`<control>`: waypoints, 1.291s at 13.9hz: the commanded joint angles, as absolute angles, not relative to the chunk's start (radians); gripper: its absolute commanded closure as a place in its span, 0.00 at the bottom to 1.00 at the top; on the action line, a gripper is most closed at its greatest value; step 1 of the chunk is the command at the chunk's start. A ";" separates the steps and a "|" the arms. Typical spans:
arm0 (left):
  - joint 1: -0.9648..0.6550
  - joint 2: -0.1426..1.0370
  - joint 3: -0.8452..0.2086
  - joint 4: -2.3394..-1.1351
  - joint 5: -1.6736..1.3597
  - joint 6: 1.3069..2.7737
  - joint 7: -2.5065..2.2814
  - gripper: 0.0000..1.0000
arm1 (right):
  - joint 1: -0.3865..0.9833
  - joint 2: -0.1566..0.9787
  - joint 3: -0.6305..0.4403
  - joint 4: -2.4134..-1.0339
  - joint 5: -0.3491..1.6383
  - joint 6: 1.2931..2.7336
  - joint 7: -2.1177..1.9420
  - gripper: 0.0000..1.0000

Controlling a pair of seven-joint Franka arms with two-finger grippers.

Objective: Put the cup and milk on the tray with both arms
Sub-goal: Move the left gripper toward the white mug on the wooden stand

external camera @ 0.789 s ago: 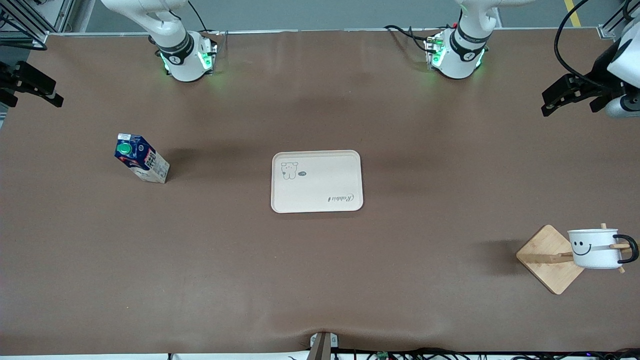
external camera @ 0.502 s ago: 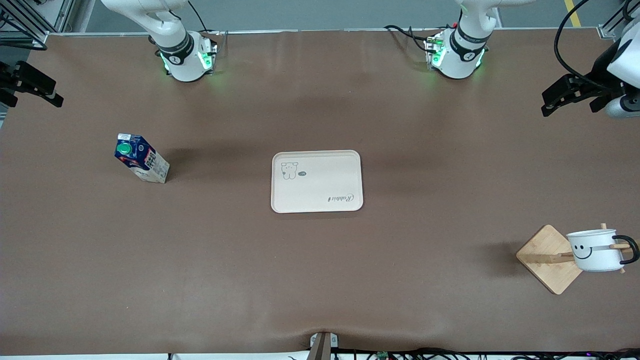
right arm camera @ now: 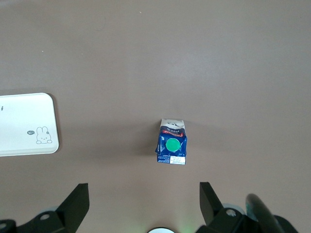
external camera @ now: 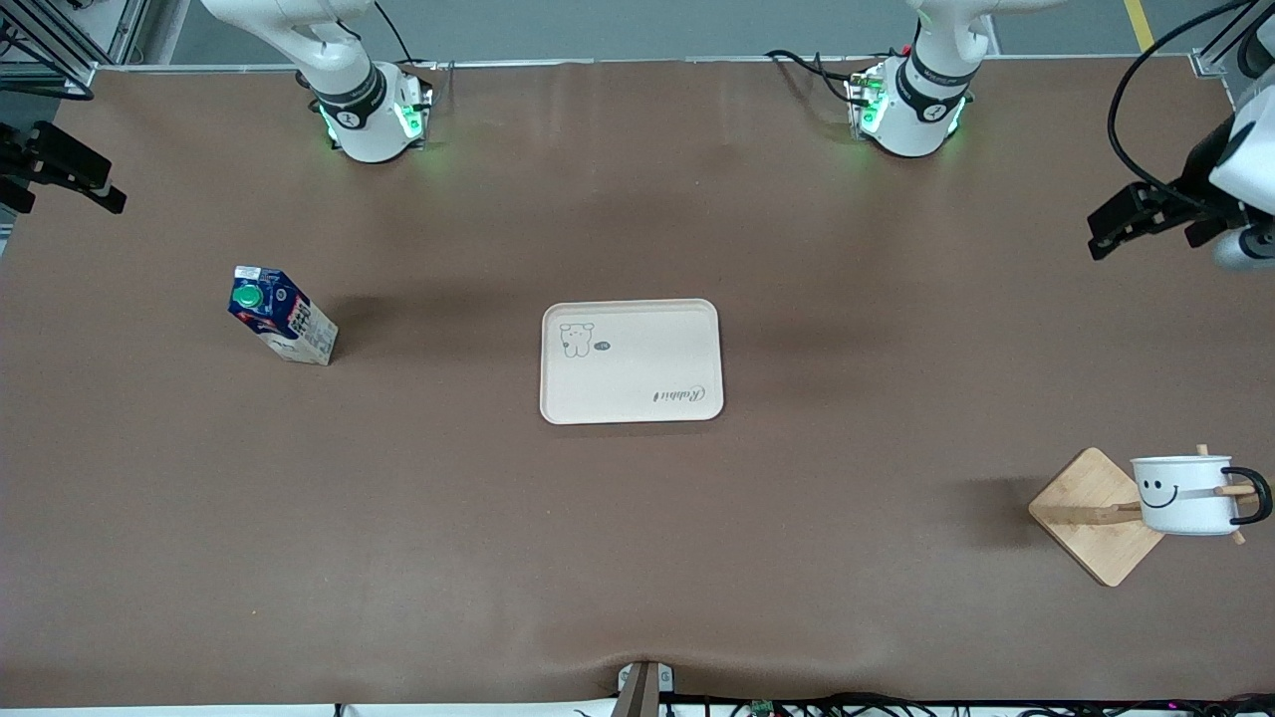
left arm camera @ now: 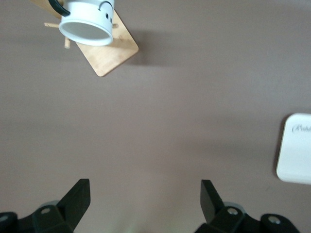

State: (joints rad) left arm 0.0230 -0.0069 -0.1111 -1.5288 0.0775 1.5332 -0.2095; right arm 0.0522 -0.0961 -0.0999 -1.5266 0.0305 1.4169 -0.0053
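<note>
Over bare table, left pincer point(external camera: 1096, 231) splayed wide

My table point(external camera: 637, 558) wears a smooth brown cover filling nearly the whole frame. Grey floor point(external camera: 637, 25) shows along the top edge, and black cables point(external camera: 896, 705) trail along the bottom edge.

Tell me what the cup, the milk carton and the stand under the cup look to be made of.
Cup: likely enamelled metal, glossy white with black handle.
Milk carton: printed coated paperboard, folded gable top, green plastic-looking cap.
Stand: pale wood, probably bamboo, matte with visible grain.
</note>
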 commanded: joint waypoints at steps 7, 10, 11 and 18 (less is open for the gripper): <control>0.135 -0.017 -0.115 -1.790 0.097 1.987 -0.391 0.00 | 0.040 -0.080 -0.091 -1.500 0.031 1.410 0.006 0.00; 0.172 -0.008 -0.118 -1.860 0.097 2.144 -0.461 0.00 | 0.040 -0.080 -0.091 -1.500 0.031 1.410 0.006 0.00; 0.179 -0.003 -0.118 -1.885 0.097 2.204 -0.481 0.00 | 0.040 -0.080 -0.091 -1.500 0.031 1.410 0.006 0.00; 0.199 0.075 -0.115 -1.994 0.097 2.538 -0.614 0.00 | 0.040 -0.078 -0.091 -1.500 0.031 1.410 0.006 0.00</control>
State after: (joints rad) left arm 0.1826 0.0674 -0.1096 -1.9723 0.0814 2.4669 -0.5822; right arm 0.0519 -0.0934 -0.0999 -1.5265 0.0305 1.4174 -0.0053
